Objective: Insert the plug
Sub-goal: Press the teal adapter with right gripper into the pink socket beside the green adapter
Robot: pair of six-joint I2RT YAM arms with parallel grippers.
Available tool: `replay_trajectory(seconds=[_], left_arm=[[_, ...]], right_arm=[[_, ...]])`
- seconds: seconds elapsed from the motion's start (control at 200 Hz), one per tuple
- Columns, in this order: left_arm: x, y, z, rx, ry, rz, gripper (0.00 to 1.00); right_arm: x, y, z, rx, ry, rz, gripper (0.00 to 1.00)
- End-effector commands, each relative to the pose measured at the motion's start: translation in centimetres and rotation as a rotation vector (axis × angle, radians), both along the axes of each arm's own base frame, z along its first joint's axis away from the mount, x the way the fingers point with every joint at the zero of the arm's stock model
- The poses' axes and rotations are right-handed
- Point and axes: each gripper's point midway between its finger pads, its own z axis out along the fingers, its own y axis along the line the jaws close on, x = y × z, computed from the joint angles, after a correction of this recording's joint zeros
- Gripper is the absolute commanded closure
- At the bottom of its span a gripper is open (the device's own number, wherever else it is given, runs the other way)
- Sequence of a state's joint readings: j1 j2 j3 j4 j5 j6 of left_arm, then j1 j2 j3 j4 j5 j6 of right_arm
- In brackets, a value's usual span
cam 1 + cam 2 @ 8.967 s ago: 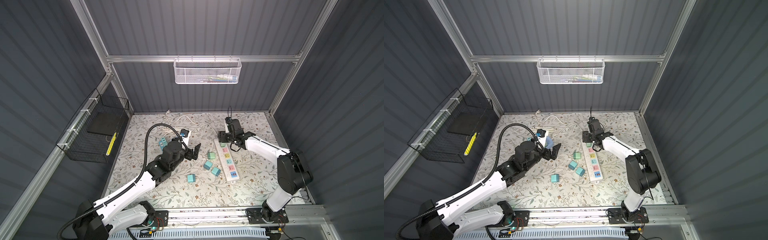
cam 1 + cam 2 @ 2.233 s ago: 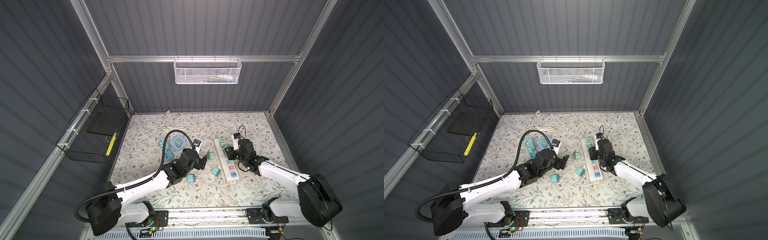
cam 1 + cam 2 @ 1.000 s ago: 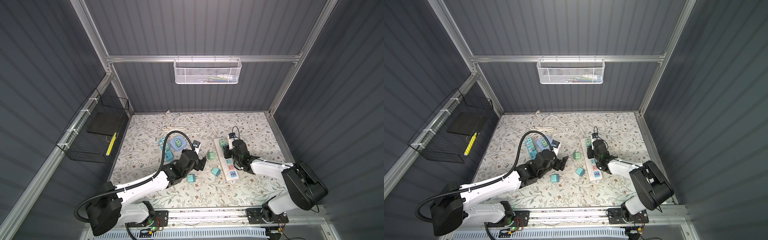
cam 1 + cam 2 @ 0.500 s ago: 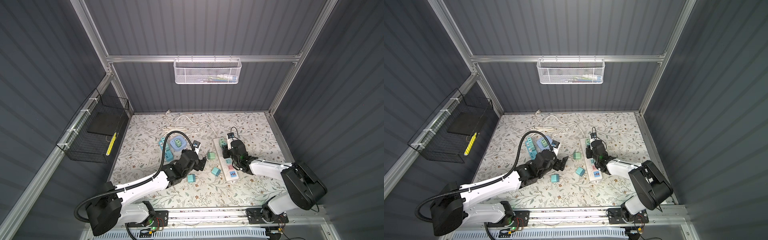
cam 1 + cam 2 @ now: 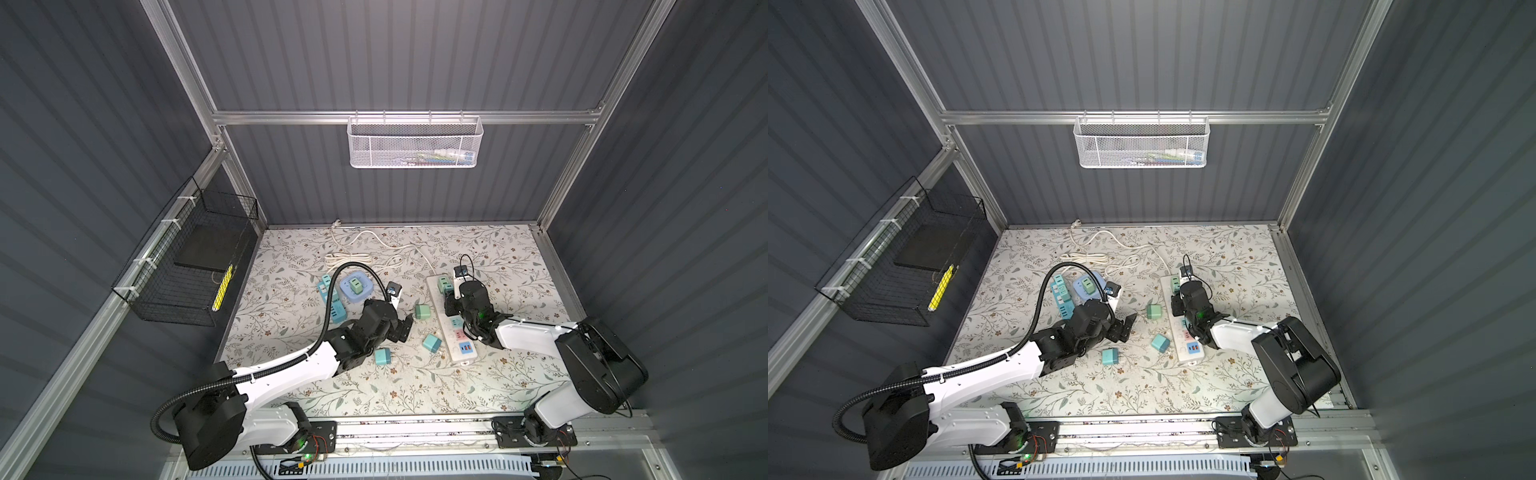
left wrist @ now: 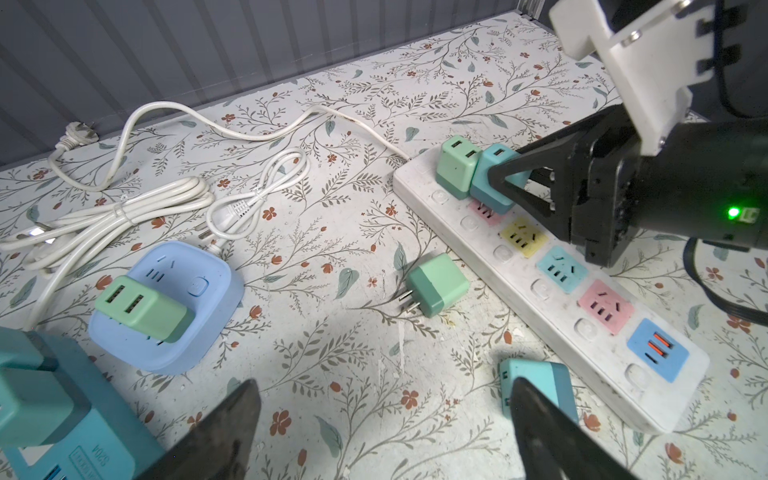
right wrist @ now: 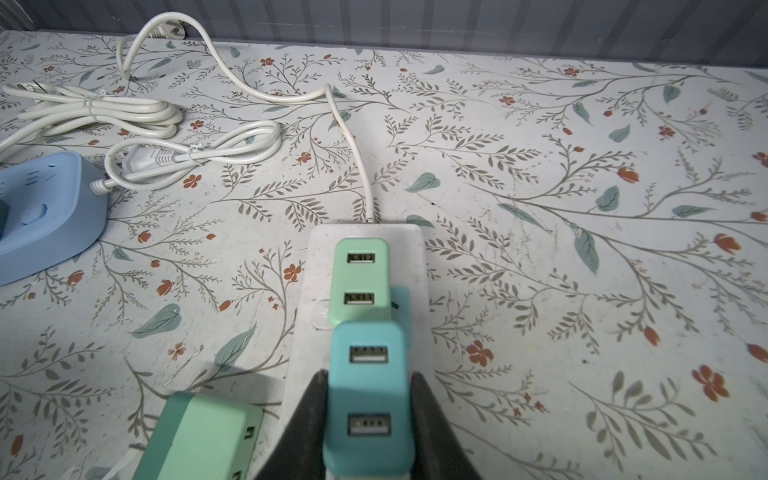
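Two tools work over the floral surface (image 5: 498, 257). Near its middle the left tool (image 5: 405, 329) hangs released, jaws wide. Its wrist view cuts off both fingers, and one hides part of a loose blue charger (image 6: 540, 372). At its 2 o'clock the right tool (image 7: 368, 378) grasps the blue plug (image 7: 368, 399) at the 11 o'clock end of the white power strip (image 6: 590, 328), just beside a seated green plug (image 7: 361, 278). Ports face up, prongs point down at a pink socket (image 6: 487, 215), and the long axis follows the strip, 11 to 5 o'clock. In both top views the tool hides the plug, and prong depth is unclear.
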State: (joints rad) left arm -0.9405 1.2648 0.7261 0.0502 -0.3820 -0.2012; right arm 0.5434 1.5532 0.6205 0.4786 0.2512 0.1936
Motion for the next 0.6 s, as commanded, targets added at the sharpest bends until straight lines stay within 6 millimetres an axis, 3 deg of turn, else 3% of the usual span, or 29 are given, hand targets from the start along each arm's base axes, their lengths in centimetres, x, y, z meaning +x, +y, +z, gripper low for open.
replay_trajectory(seconds=[0.0, 0.22, 0.595], left_arm=[[0.4, -0.3, 0.6, 0.002, -0.015, -0.010, 0.06], [0.5, -0.4, 0.5, -0.005, -0.011, -0.009, 0.06], [0.4, 0.1, 0.6, -0.017, -0.016, 0.000, 0.06]], right_arm=[[-0.5, -0.8, -0.4, -0.016, -0.005, -0.028, 0.78], [-0.9, 0.2, -1.4, -0.011, 0.029, -0.012, 0.78], [-1.0, -1.3, -2.7, -0.059, 0.074, -0.097, 0.78]])
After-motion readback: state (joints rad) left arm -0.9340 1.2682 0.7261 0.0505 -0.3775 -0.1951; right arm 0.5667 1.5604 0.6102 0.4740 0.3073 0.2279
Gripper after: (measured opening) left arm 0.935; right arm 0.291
